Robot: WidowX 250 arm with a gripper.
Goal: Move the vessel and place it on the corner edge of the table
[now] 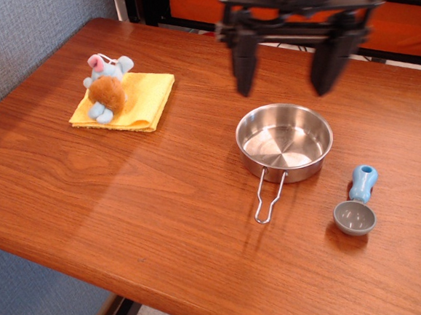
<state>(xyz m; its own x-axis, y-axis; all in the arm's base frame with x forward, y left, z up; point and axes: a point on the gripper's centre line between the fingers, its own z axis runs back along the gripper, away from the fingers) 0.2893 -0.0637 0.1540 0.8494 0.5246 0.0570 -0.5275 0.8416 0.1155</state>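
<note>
Shiny round steel vessel (284, 142) with wire-loop handle on glossy wood-grain table (88, 182), 2 dark fingers (244, 63) spread apart above

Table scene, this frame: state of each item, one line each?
vessel: upright, empty, handle sticking out above the table.
gripper: open, above the vessel, motion-blurred.
scoop: lying bowl-up, empty.
yellow cloth: folded flat.
plush toy: lying on the cloth.

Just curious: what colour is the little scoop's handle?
Light blue; the scoop has a grey bowl, clear in the only camera view.
</note>
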